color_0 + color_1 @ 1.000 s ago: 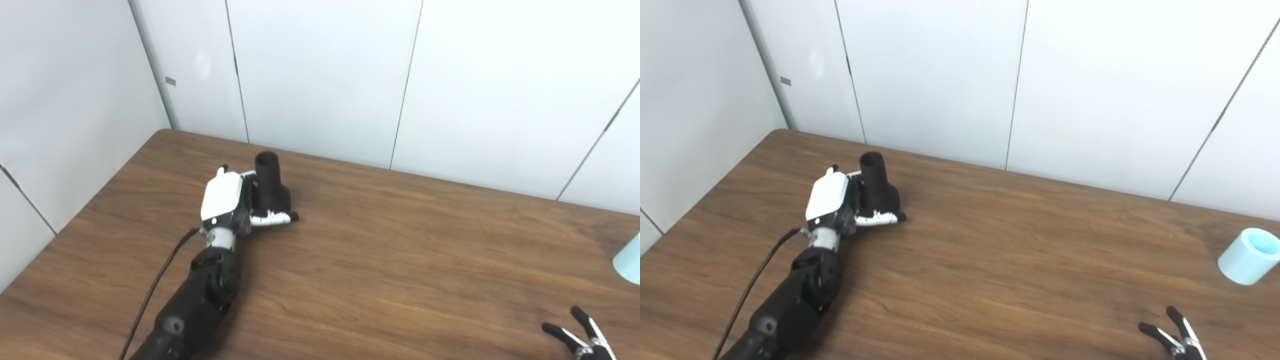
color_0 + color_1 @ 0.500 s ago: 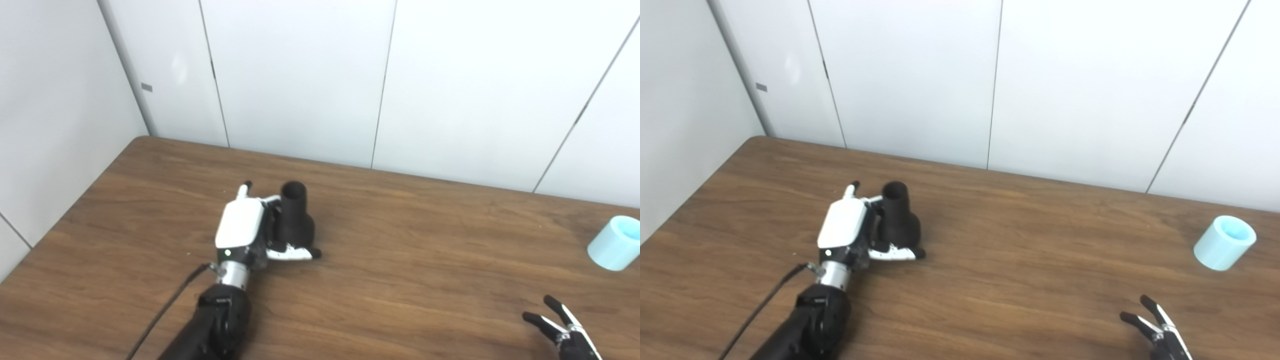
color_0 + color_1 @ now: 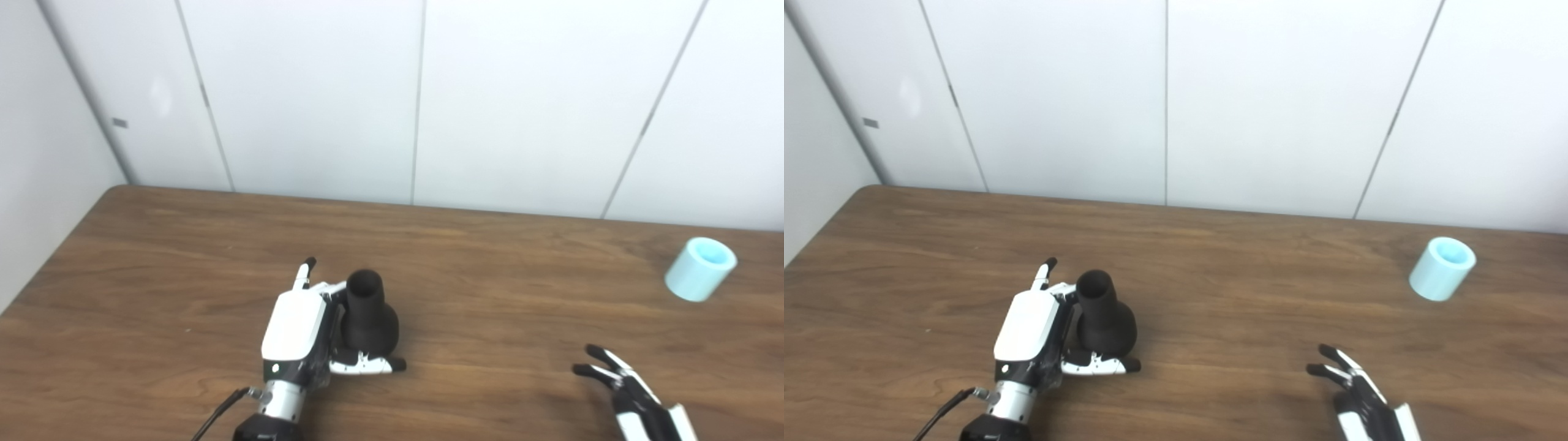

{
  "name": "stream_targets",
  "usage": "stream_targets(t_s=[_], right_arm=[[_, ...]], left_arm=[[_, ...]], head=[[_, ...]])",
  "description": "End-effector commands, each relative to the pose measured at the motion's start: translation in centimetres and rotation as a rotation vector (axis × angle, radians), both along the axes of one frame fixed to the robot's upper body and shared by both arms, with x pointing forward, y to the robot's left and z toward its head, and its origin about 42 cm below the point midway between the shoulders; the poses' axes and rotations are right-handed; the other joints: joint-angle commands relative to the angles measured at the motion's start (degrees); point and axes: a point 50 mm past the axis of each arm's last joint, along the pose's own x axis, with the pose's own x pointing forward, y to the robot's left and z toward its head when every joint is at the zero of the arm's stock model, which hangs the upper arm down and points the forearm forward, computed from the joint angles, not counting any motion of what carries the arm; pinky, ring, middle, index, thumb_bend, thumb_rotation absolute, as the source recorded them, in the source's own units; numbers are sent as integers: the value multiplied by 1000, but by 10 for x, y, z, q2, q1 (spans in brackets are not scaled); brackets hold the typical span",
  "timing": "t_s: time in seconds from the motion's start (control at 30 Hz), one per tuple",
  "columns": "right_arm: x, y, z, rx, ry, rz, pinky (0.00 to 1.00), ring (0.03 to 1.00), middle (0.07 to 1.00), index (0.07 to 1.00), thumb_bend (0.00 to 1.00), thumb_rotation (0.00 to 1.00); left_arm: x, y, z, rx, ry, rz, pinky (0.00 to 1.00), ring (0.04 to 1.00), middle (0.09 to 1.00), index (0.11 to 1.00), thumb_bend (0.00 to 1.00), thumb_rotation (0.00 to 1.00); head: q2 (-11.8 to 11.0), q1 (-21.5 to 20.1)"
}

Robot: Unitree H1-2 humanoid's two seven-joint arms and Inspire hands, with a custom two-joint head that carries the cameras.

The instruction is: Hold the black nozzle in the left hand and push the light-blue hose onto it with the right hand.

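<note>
We find the left hand point(image 3: 300, 334) wrapped around the black nozzle point(image 3: 367, 312), fingers clamped on its wide lower body, open mouth facing up. The nozzle stands upright on the wooden table point(image 3: 490, 275). The right hand point(image 3: 637, 398) sits low at the near edge, fingers spread apart and holding nothing. The light-blue hose point(image 3: 700, 269) rests untouched on the table's far right, well apart from both hands.
</note>
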Motion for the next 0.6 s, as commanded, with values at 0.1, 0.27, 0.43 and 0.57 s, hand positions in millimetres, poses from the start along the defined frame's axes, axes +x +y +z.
stream_targets(t_s=[0.1, 0.27, 0.43, 0.57], right_arm=[[-5, 21, -4, 80, 24, -16, 938, 818, 736, 828, 462, 1000], [-8, 25, -1, 90, 44, -36, 909, 807, 733, 825, 470, 1000], [-8, 28, 3, 88, 50, -58, 910, 834, 770, 813, 443, 1000], [-6, 28, 10, 113, 29, -94, 869, 840, 820, 823, 448, 975]], left_arm=[[-19, -15, -18, -21, 38, -39, 1000, 614, 450, 504, 524, 0], [-30, -26, -26, -54, 79, -51, 1000, 613, 456, 503, 524, 0], [-38, -29, -33, -70, 102, -69, 1000, 611, 436, 509, 522, 0], [-40, -25, -35, -79, 114, -75, 1000, 606, 432, 511, 522, 0]], head=[[4, -20], [11, -45], [10, -88], [11, -104]])
